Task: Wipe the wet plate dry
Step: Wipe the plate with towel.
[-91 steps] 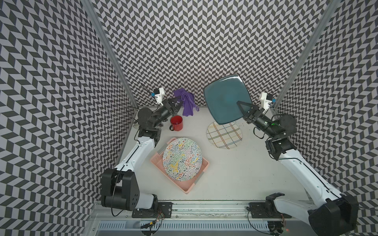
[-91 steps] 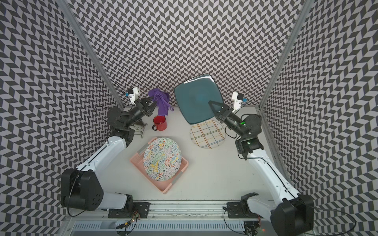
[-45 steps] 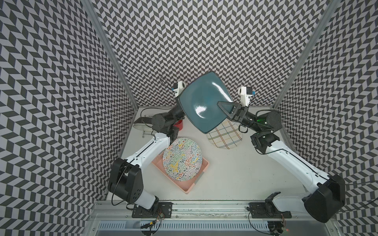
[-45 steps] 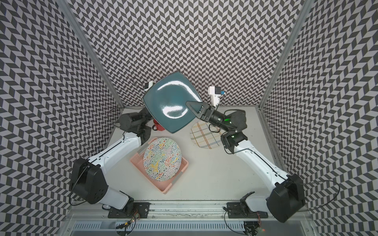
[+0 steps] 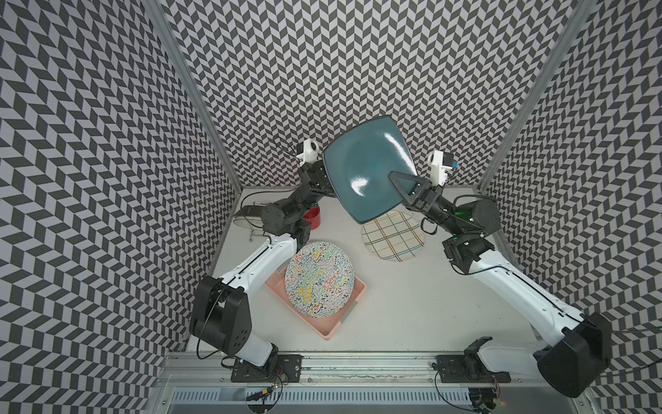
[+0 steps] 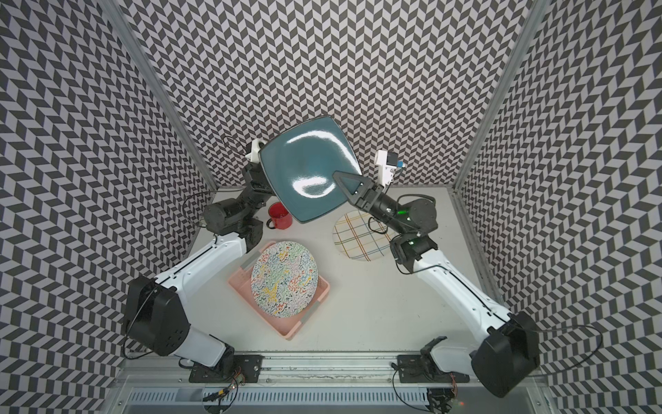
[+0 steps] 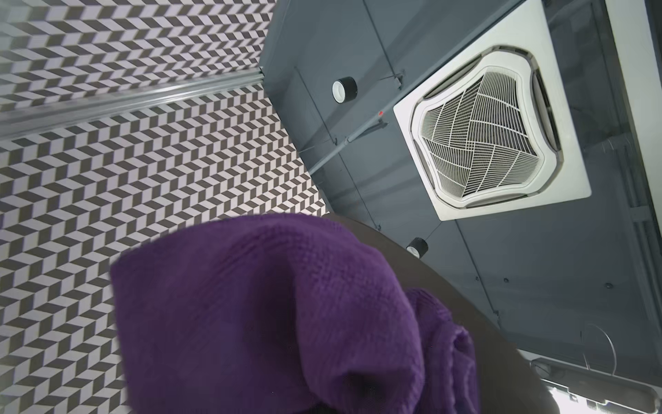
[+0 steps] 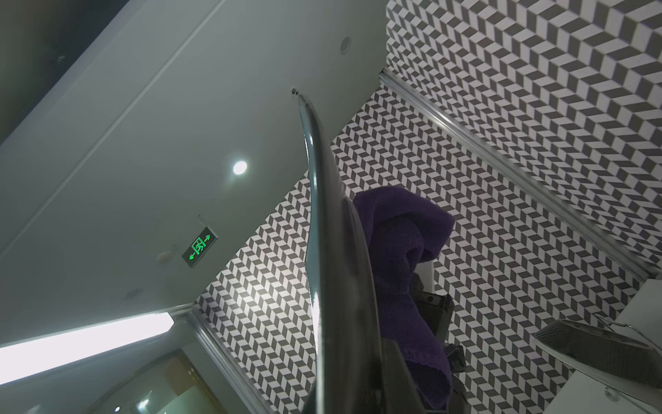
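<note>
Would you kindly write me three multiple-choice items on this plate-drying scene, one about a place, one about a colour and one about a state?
1. Where does the squiggle-patterned round plate lie?
A. on the pink tray
B. in the right claw
C. on top of the red mug

2. What colour is the cloth held by the left claw?
A. yellow
B. purple
C. white

3. What is the state of the teal square plate?
A. lying flat on the table
B. stacked on the plaid plate
C. held up in the air, gripped at its edge by the right claw

Answers:
1 A, since both top views show it resting on the pink tray.
2 B, since both wrist views show purple fabric.
3 C, since both top views show the plate raised above the table with the right claw clamped on its rim.
</note>
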`<state>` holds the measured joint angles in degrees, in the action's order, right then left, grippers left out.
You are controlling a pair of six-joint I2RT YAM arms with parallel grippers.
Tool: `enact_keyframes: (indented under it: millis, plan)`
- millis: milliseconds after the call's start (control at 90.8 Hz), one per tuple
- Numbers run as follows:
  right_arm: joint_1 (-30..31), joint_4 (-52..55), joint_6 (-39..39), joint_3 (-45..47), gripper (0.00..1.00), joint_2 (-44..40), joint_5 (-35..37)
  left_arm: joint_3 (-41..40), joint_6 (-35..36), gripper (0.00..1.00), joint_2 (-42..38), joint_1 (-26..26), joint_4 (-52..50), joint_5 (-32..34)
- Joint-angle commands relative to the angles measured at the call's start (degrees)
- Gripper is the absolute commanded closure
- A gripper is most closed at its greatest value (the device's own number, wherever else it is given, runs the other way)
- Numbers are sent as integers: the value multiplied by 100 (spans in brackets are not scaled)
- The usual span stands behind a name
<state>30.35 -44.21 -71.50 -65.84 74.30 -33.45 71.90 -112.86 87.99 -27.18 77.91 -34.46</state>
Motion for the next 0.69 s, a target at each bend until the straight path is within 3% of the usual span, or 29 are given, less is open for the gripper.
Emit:
enact_keyframes:
  millis: [0,99,220,364,496,683]
  plan:
    - [3,17,258,-573,100,173,302,535,429,100,-17,-732,276,-343]
    - [-438,217,118,-824,100,258,459,750,633,100,22,-961,115,-536]
    - [-978,191,-56,-491,100,-15,425,483,564,100,-223,-542,239,-361]
    - [-762,60,-234,111,100,-327,-39,166,624,100,-486,-207,243,-276]
    - [-196,-86,-143,359,100,-387,323,378,1187,100,-436,-618,-210,-580]
    - [-735,-363,-486,-344,100,134,441,457,1668,100,-375,-1131,-585,-839]
